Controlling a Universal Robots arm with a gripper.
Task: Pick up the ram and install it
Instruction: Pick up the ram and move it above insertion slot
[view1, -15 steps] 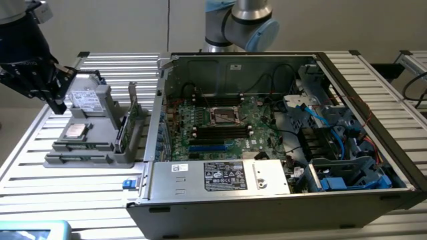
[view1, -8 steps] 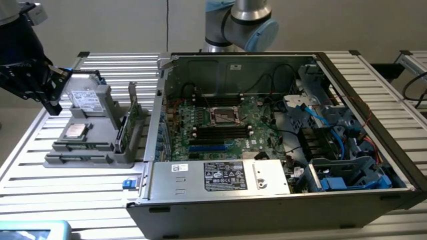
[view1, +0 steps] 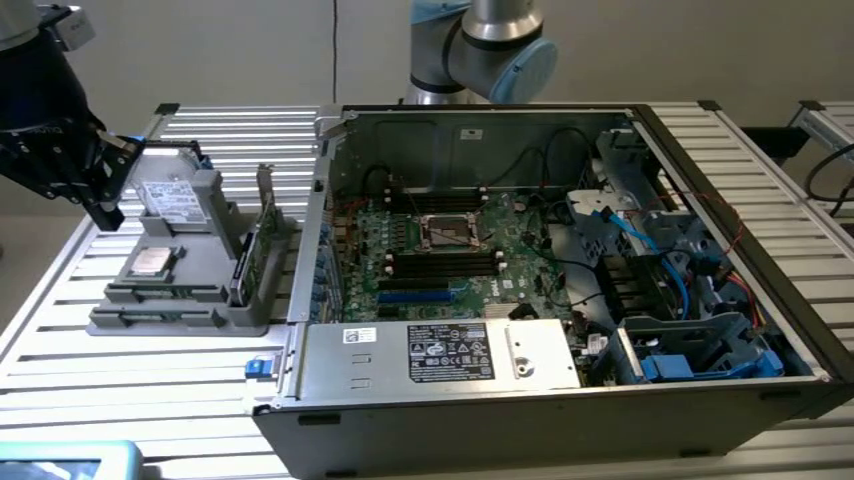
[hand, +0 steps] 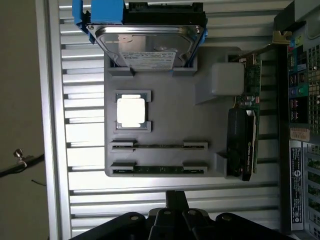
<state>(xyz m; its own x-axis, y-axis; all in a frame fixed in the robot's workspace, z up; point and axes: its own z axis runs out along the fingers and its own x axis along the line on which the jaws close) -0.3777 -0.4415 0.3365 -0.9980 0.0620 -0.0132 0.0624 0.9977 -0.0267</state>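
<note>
In the exterior view, one gripper (view1: 104, 205), fingers closed on nothing, is seen at ten o'clock of one grey moulded tray (view1: 187, 322), two thin green ram sticks (hand: 159, 146) slotted at its six o'clock, one open metal computer case (view1: 534, 430) at three.

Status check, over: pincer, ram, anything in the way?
Pincer shut, empty, just off the tray edge. Both ram sticks lying in their tray slots, untouched. Nothing over them.

Soft even light; glare bleaches processor (hand: 131, 111) white; computer case (view1: 534, 130) interior shadowed, dim.
</note>
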